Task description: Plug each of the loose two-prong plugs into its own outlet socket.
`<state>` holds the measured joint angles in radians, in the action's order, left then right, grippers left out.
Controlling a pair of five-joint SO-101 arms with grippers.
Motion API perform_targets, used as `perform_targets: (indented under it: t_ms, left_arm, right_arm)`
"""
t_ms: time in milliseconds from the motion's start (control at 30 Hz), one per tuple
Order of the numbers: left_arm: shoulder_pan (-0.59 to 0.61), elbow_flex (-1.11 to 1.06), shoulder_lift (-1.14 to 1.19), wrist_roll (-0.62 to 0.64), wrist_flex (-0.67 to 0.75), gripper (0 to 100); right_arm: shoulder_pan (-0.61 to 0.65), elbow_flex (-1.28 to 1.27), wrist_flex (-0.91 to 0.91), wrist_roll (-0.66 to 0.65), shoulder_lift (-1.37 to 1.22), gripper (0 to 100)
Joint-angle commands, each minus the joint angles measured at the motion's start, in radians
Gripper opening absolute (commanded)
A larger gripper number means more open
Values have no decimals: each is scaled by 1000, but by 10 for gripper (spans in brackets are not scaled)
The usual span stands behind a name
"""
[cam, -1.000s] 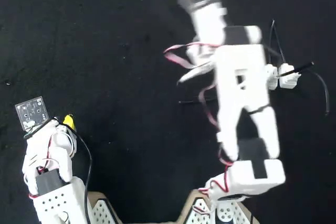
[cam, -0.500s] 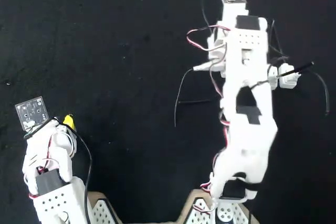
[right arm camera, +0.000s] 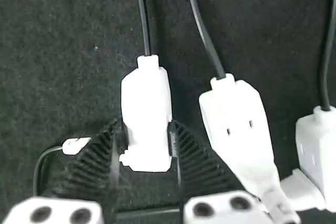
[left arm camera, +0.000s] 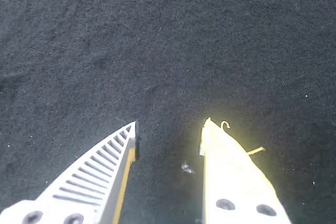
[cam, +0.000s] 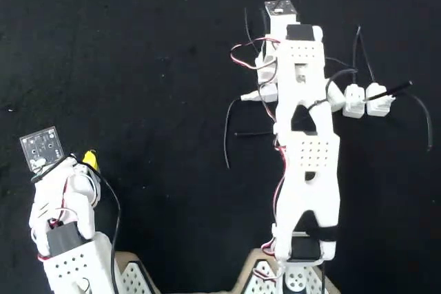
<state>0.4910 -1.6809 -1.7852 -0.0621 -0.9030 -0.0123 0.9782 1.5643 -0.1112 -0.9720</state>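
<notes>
1. A small square board (cam: 43,147) is mounted on the wrist of the folded left arm (cam: 65,204); its markings are too small to read.
2. The right pincer (right arm camera: 147,125) is clenched on a white plug (right arm camera: 146,93) — its black fingers press both flanks. A black cord (right arm camera: 140,14) runs from the plug's far end.
3. Just beside the plug, apart from it, lies an outlet socket (right arm camera: 239,124) with two slots showing. A second white socket body (right arm camera: 317,145) sits beyond it.
4. The left pincer (left arm camera: 169,129) hangs released over bare black desk, tips apart, grasping nothing.
5. From above, the right arm (cam: 306,163) stretches across the desk — two white socket pieces (cam: 353,99) lie just beside it, a loose black wire (cam: 227,135) on its other side.
</notes>
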Motion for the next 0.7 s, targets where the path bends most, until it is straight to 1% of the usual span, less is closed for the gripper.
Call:
perform_targets:
  t_ms: [0, 67, 167, 267, 433, 500, 533, 667]
  left_arm:
    - [-4, -19, -5, 5, 0, 202]
    - [-4, -19, -5, 5, 0, 202]
    - [-4, -19, -5, 5, -2, 202]
    - [-4, -19, -5, 5, -2, 202]
    - [-4, -19, -5, 5, -2, 202]
    - [-4, -19, -5, 5, -2, 202]
    - [-4, -19, -5, 5, -2, 202]
    - [-4, -19, -5, 5, -3, 202]
  right_arm:
    - [35, 176, 141, 8, 10, 125]
    - [48, 259, 204, 5, 12, 146]
    - [41, 328, 204, 11, 35, 96]
    - [46, 291, 204, 11, 87, 57]
    - [49, 133, 204, 17, 246, 49]
    - [48, 50, 204, 44, 367, 35]
    - [49, 1, 204, 48, 441, 11]
    - [77, -265, 184, 52, 730, 11]
